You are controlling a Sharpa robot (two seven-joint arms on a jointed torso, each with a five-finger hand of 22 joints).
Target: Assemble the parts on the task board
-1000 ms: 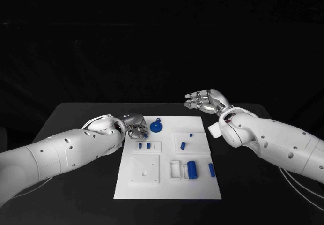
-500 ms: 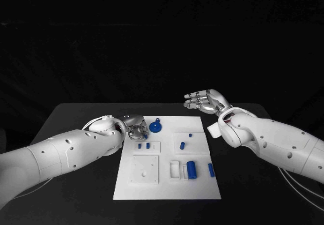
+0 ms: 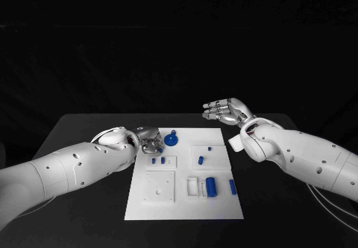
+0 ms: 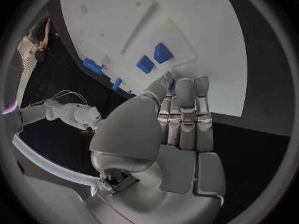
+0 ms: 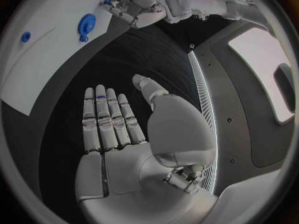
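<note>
The left hand (image 3: 149,138) hovers at the task board's (image 3: 187,206) left edge near its far corner, fingers (image 4: 185,104) curled together; whether they hold anything I cannot tell. The right hand (image 3: 227,111) hangs beyond the board's far right corner, fingers (image 5: 106,119) straight and apart, holding nothing. The white board lies mid-desk (image 3: 74,129), carrying small blue parts (image 3: 212,186), including a round piece (image 3: 172,138) near the left hand.

On the black table (image 3: 74,129) the white rectangular task board (image 3: 187,206) carries small blue parts (image 3: 212,186), the left silver hand (image 3: 151,140) curled at its far left edge beside a round blue part (image 3: 172,139), the right silver hand (image 3: 226,111) raised beyond its far right corner.
</note>
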